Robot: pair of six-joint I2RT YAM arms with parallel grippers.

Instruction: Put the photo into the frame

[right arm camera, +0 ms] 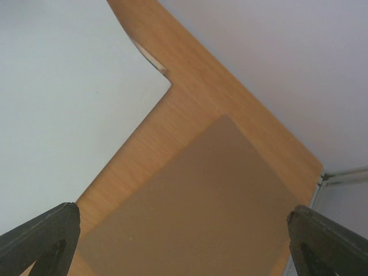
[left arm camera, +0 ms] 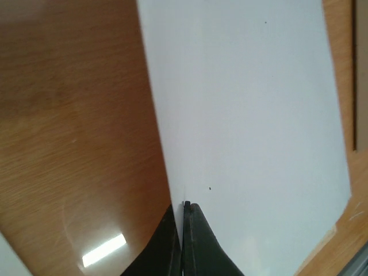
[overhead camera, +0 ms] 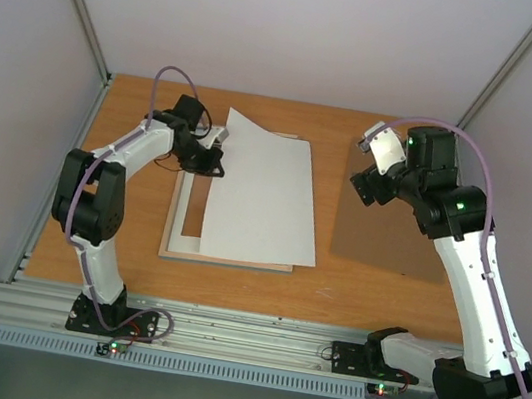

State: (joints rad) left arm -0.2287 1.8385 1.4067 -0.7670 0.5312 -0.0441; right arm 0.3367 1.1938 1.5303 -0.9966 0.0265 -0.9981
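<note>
The task was judged to be partway through. The frame (overhead camera: 226, 260) was laid flat on the table (overhead camera: 334, 281), left of centre, and the white card mat (overhead camera: 177, 221) was seen on it along its left side. The photo (overhead camera: 262, 194) was spread over both with a blank white side up and skewed against the frame's edges. No balloon print could be seen, so the sheet was taken for the photo by judgement only. Its left edge was pinched between the closed fingers of the left gripper (left arm camera: 185, 206). The sheet was not yet squared into the frame. The brown backing board (overhead camera: 392, 235) was lying apart on the right, not yet fitted. Above it the right gripper (right arm camera: 179, 210) was held wide open, with nothing grasped. No brand, label or writing could be read anywhere.
</note>
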